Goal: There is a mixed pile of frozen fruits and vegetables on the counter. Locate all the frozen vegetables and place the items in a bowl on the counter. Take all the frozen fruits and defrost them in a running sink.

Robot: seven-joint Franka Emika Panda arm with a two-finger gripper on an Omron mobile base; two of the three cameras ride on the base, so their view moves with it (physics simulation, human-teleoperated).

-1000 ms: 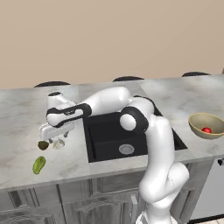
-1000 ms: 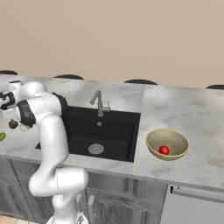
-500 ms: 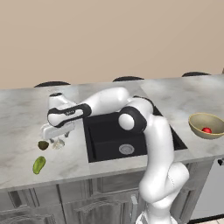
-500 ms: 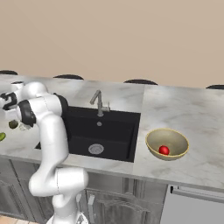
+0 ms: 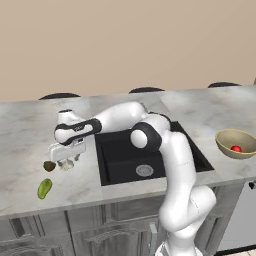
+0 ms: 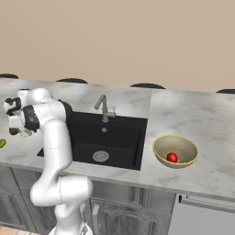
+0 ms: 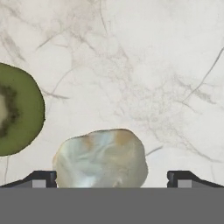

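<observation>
My gripper (image 5: 65,159) hangs open just above the counter (image 5: 22,127), left of the sink (image 5: 120,162). In the hand view its fingertips (image 7: 42,178) stand wide on either side of the whitish garlic bulb (image 7: 101,158), apart from it. The dark olive lump (image 5: 49,165) lies right beside the bulb and shows a green cut face (image 7: 17,109) from above. The yellow-green oblong fruit (image 5: 44,188) lies nearer the counter's front edge. The red tomato (image 5: 236,149) sits in the tan bowl (image 5: 227,137), far right. From the right, the gripper (image 6: 20,129) is partly hidden behind the arm.
The black sink (image 6: 117,128) with its grey faucet (image 6: 104,108) lies between the pile and the bowl (image 6: 160,143). Dark stool tops show behind the counter's far edge. Bare marbled counter (image 7: 153,65) stretches beyond the bulb.
The hand has sunk a little toward the bulb. The jaws stay wide, and the food items and bowl have not moved.
</observation>
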